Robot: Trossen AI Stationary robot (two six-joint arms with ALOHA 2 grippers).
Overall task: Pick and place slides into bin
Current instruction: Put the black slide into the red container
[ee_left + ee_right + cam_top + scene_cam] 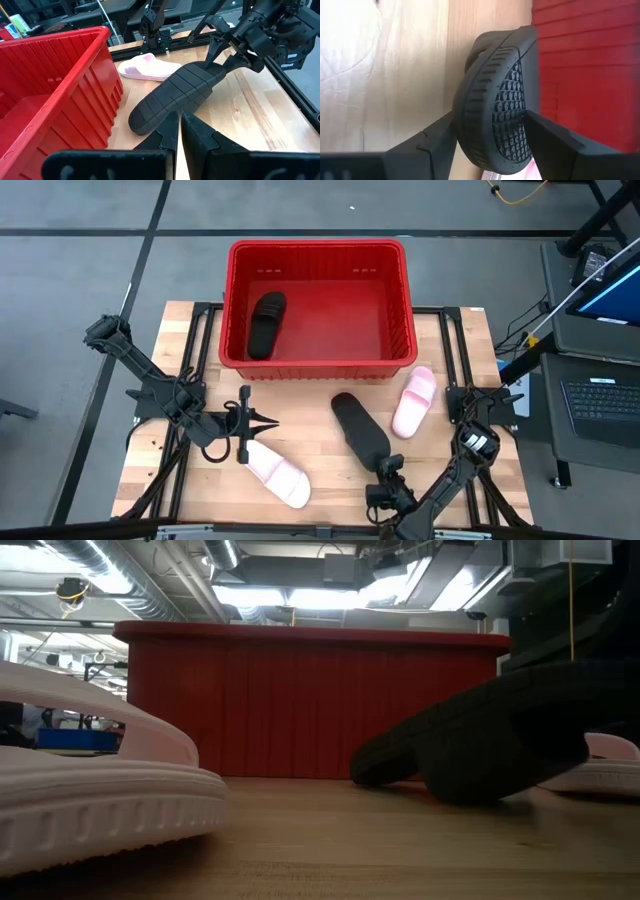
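The red bin (318,370) stands at the table's far middle with one black slide (267,324) lying in its left part. A second black slide (358,428) lies in front of the bin, and my right gripper (384,469) is part open around its near end. One pink slide (413,401) lies on its sole at the right. The other pink slide (279,472) lies at the near left. My left gripper (272,423) is shut and empty just beyond that pink slide, pointing toward the black slide (175,95). My right gripper has the black slide's near end (492,120) between its two fingers, one finger (435,145) on each side of it. The fingers come from the table's near side, along the slide. The near end is raised and the ribbed sole (190,85) shows. The far end (380,765) is low, at the table.
Bare wooden table top (320,490) lies between the two near slides and along the front edge. The bin's near wall (310,705) stands right behind the near black slide. A desk with a laptop (600,395) stands off the table's right side.
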